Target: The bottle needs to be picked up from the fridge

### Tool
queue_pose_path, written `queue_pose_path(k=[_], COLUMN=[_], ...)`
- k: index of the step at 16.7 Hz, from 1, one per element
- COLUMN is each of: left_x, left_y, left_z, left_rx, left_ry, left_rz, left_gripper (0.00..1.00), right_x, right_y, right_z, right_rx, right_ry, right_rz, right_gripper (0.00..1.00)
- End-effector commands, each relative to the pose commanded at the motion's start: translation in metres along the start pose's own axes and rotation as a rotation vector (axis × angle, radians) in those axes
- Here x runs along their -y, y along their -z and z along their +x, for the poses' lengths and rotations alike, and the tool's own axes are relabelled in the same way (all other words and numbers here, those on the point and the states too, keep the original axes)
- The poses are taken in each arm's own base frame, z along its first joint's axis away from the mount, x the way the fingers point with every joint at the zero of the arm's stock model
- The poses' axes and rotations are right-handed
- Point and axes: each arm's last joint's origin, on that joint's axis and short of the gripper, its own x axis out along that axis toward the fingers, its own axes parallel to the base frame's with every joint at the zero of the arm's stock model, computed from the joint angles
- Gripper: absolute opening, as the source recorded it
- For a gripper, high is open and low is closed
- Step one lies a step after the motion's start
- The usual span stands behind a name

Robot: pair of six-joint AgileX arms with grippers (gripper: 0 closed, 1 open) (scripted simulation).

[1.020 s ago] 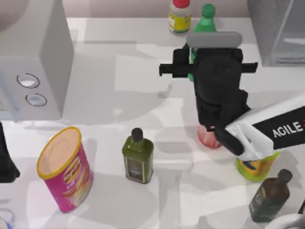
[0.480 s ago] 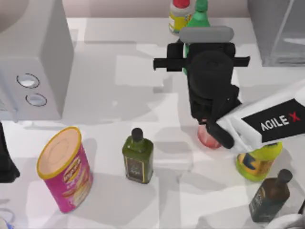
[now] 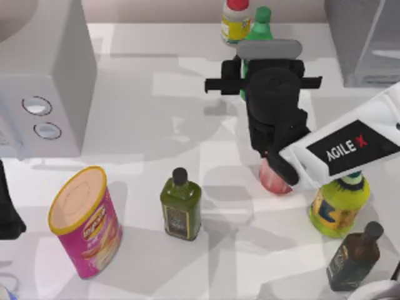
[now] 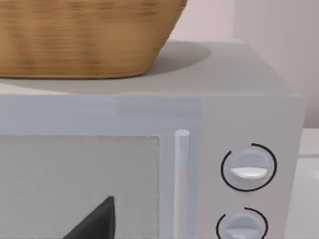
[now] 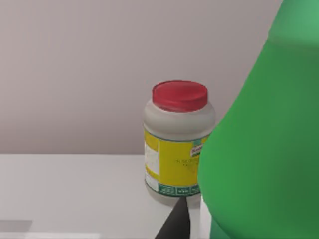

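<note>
My own right arm point(image 3: 281, 131) covers most of the bottle point(image 3: 260, 22) from above, the fridge point(image 3: 365, 40) runs off-frame, and honestly can't tell my right pincer's finger state.

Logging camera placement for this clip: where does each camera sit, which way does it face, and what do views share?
Top view: above the table, looking down; the right arm reaches to the green bottle, the left gripper sits at the left edge.
Left wrist view: faces the dial box with a basket on top.
Right wrist view: faces the back wall, the green bottle close beside the red-capped jar.
Shared: top and right wrist views both show bottle and jar.
</note>
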Motion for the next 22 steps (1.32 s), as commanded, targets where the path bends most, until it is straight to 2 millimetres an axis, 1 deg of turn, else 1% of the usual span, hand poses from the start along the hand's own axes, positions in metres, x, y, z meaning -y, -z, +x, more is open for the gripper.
queue_pose_path(k=[3, 16, 17, 22], left_x=[0.0000, 0.0000, 0.0000, 0.0000], left_y=[0.0000, 0.0000, 0.0000, 0.0000], left_z=[0.0000, 0.0000, 0.0000, 0.0000], left_rx=[0.000, 0.000, 0.000, 0.000], left_ry=[0.000, 0.000, 0.000, 0.000], left_rz=[0.000, 0.000, 0.000, 0.000], left_gripper=[1.00, 1.00, 1.00, 1.00], right_x=[0.0000, 0.0000, 0.0000, 0.0000], right_y=[0.0000, 0.0000, 0.0000, 0.0000], right_z=[0.0000, 0.0000, 0.0000, 0.0000], right_rx=[0.000, 0.000, 0.000, 0.000], right_ry=[0.000, 0.000, 0.000, 0.000], right_rz=[0.000, 0.000, 0.000, 0.000], right_gripper=[0.00, 0.98, 1.00, 1.00])
